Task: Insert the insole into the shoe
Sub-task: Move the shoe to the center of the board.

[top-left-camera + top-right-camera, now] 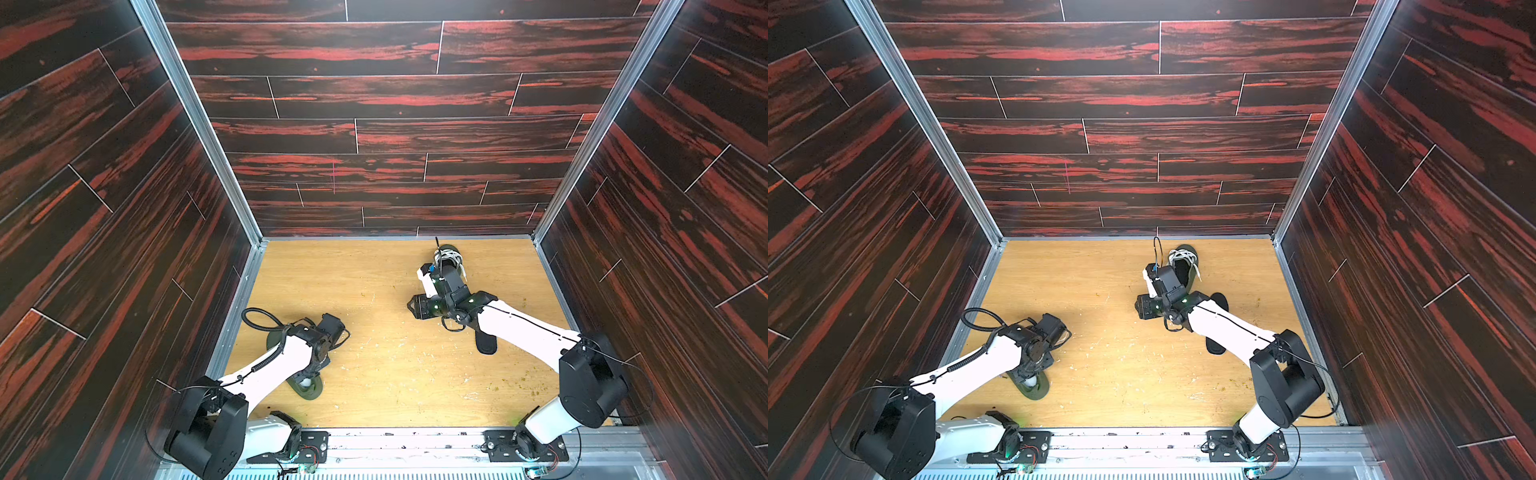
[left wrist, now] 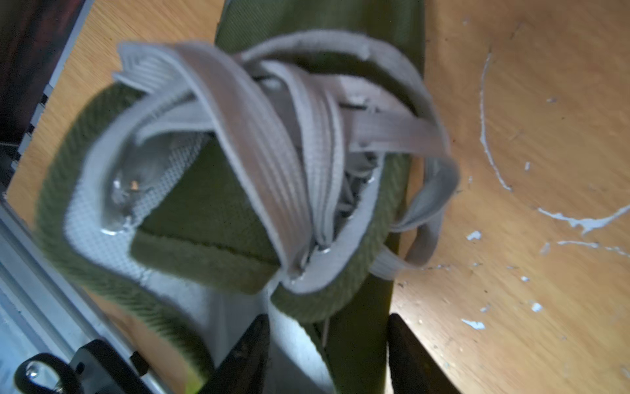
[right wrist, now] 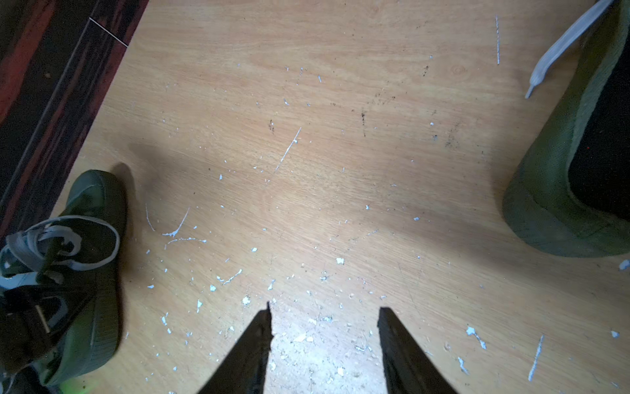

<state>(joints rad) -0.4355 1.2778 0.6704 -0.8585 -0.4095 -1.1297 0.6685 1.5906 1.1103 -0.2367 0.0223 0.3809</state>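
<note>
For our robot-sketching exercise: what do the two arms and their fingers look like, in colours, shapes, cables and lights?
The left arm and right arm have white links between bulky black joint housings. A coiled black cable runs along the left; a thin straight black cable runs along the right, whose wrist shows small green lights. The fingers are black and taper to narrow tips.

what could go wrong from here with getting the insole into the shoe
1. The laces lie tangled across the opening of the near shoe, so the insole could snag on them.
2. The insole lies partly under the right forearm, while the right gripper hangs open over bare table; swinging back could shove it.
3. The left gripper straddles the shoe's collar; a weak hold might let the shoe slide.
</note>
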